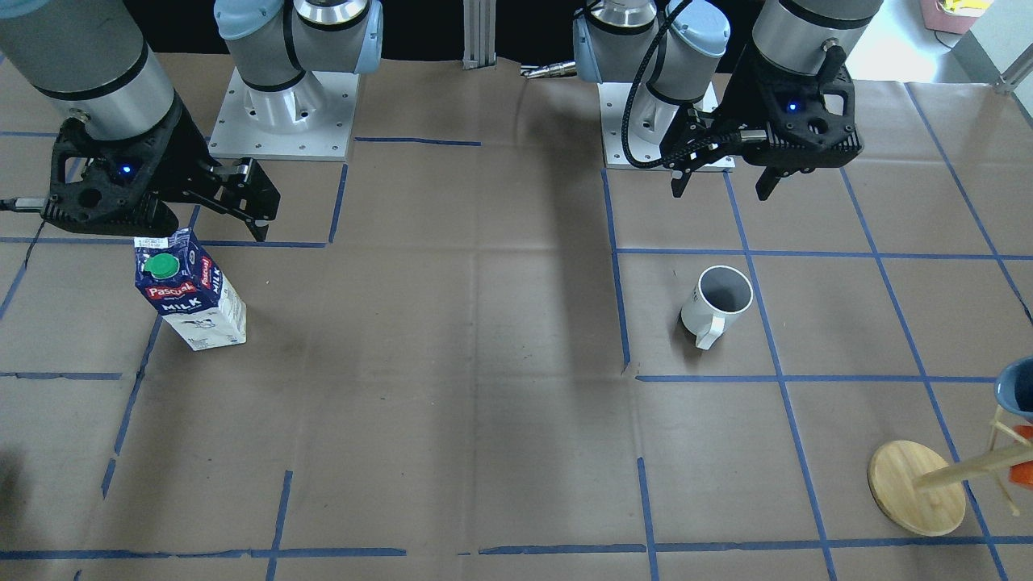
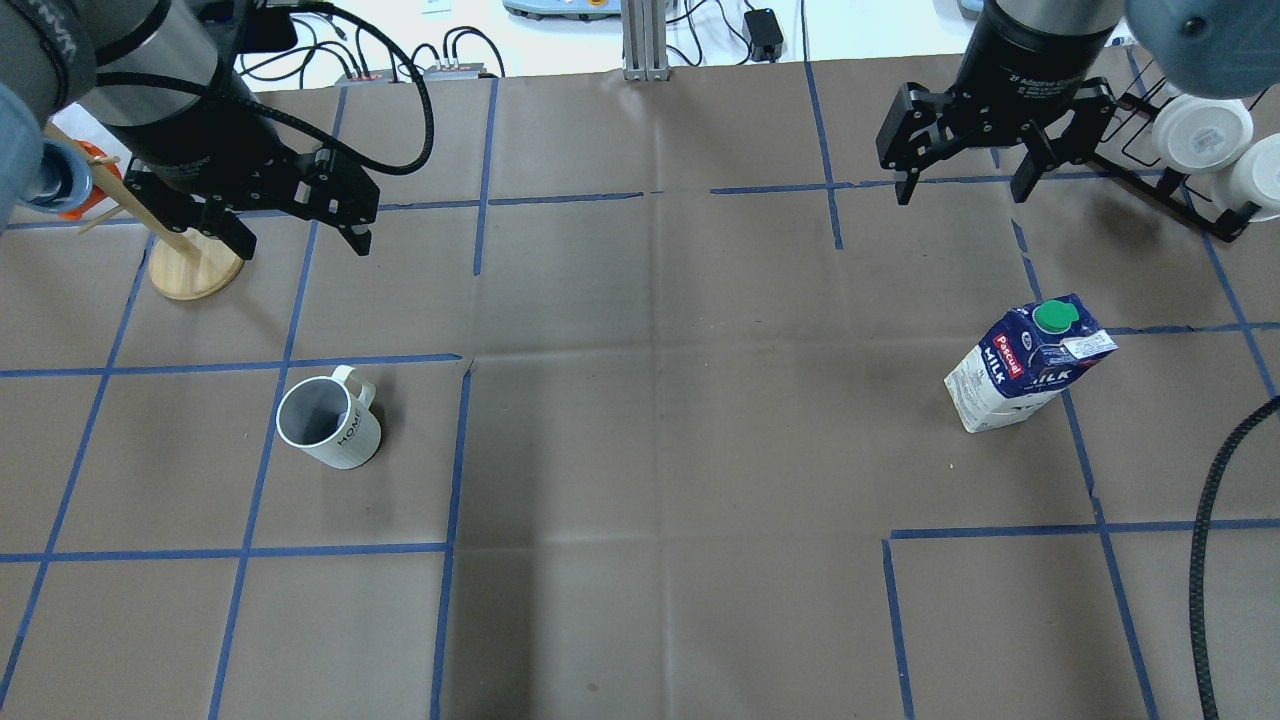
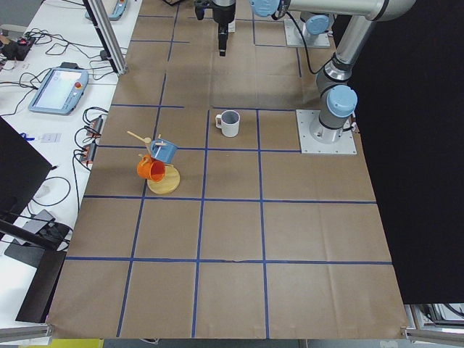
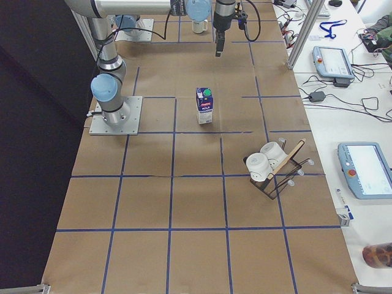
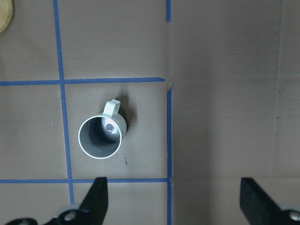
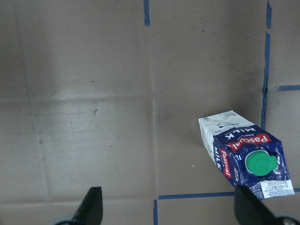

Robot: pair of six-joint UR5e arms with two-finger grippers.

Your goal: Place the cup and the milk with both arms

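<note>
The left hand (image 2: 300, 240) hangs above the surface with its black fingers (image 5: 96, 197) spread wide and nothing between them. The right hand (image 2: 962, 190) is the same: spread wide, holding nothing, well clear of the brown paper-covered surface with its blue tape grid (image 2: 660, 400).

Below the left hand, on the robot's side of it, the white ceramic mug with a dark grey inside and a squared handle (image 2: 330, 425) stands upright in a taped square, mouth up. In the left wrist view it sits off toward one finger, not centred in the gap. Its axis is vertical, and its handle (image 2: 355, 380) points away from the robot, toward the operators' side.

I judge it stiff, glazed and so rather slippery, and liable to chip if knocked. A pinch over the rim wall opposite the handle, one finger inside and one outside, looks safest.

The tall rectangular milk carton with a dark blue top and white lower part (image 2: 1020, 365) stands upright in the right half, its long axis vertical and its round green cap (image 2: 1052, 316) uppermost. In the right wrist view it too lies off to one side of the gap.

It is probably cardboard that gives under a squeeze, and whether it is full cannot be told. Being tall on a small base, it should tip easily. Two opposite flat sides, taken around mid-height with moderate force, seem best.
</note>
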